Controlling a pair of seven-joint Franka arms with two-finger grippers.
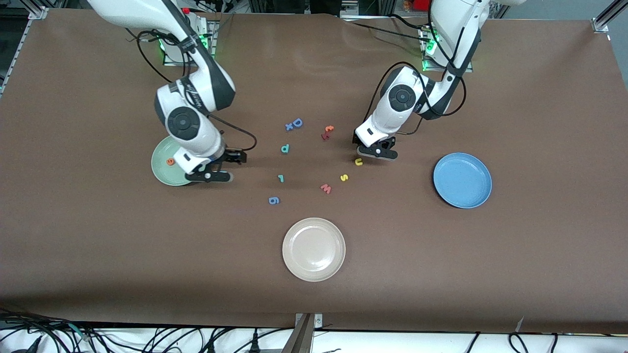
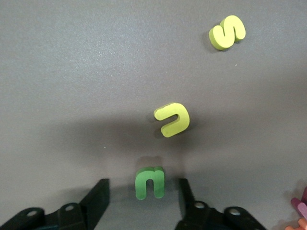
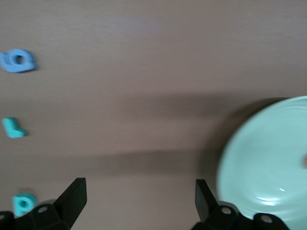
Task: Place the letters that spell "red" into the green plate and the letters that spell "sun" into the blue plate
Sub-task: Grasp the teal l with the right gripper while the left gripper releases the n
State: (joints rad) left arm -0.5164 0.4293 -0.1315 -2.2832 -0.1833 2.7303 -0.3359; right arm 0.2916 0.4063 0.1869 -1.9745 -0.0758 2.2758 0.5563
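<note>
While the left gripper sits low on the tabletop, its fingers stand half-open on either side of the green "n" without touching it, apparently lined up to pinch it. Yellow "u" lies just beside that gripper at about 7 o'clock, with yellow "s" nearer the camera; the blue plate waits bare at 4 o'clock, toward the left arm's end. Right gripper hovers by the green plate's 4 o'clock rim, fingers spread wide and holding nothing. Orange "e" already rests in that plate. Teal "r" and "d" remain on the tabletop.
</note>
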